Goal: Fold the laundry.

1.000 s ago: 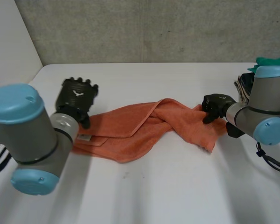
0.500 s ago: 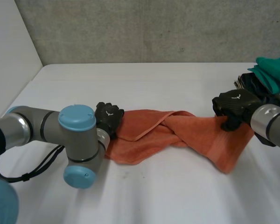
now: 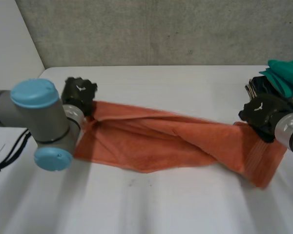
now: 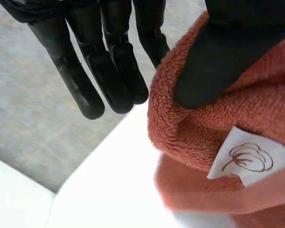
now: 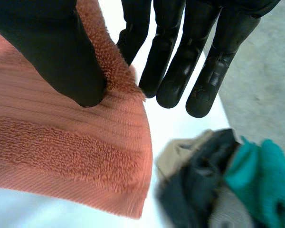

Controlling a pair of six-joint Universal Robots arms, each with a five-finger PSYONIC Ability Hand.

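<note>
**Orange towel pinched at both ends, spread between the two hands**

The orange towel [image 3: 156, 141] is held across the white table [image 3: 161, 209], stretched from the left hand [image 3: 79, 94] to the right hand [image 3: 261, 111]. Its ends are raised at the hands, while its middle sags between them and appears to lie on the table in loose folds.

In the left wrist view, a bunched end of the towel is pinched by the left hand: the thumb [image 4: 218, 61] is pressed onto the cloth's edge, and the fingers [image 4: 109, 71] are kept nearly straight and close together, the nearest of them partly hidden behind the cloth. A white label [image 4: 249, 159] with a small drawn emblem is seen sewn to the towel just beyond the thumb tip. The left arm [image 3: 39, 117], with its light-blue caps, is bent just beside this end of the towel.

In the right wrist view, the opposite end is pinched in the same way by the right hand: the thumb [image 5: 61, 52] is laid on the ribbed border near a corner, and the cloth's edge is caught between it and the straight fingers [image 5: 180, 57]. The rest of that end hangs below the palm.

Beyond the right hand's fingertips, a pile of other laundry [image 5: 213, 190] is seen on the table, in green, dark and beige cloth. It lies near the hand and apart from the towel.
</note>
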